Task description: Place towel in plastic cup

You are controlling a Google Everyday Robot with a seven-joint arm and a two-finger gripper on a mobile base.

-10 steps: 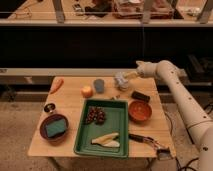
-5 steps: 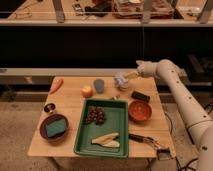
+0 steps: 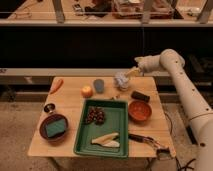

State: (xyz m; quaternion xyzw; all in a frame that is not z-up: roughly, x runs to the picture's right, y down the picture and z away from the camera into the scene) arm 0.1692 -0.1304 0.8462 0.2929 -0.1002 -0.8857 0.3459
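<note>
Wooden table (image 3: 67,102) in front of dark shelves, with a gray plastic cup (image 3: 99,86) near the back edge. Above the back right part, gripper (image 3: 128,75) open above the crumpled towel (image 3: 121,80). Towel lying on the table below the fingertips, just right of the cup, not inside.

A light wooden rectangular table (image 3: 70,107) stands on a speckled grey-beige floor (image 3: 15,125). Behind the table, a pale horizontal rail (image 3: 30,71) crosses a dark panel (image 3: 75,45). The gripper (image 3: 131,73) hovers over the table's far right part.

Lab: racks (image 3: 100,12) behind table (image 3: 70,102); jaws open above towel (image 3: 121,80).
</note>
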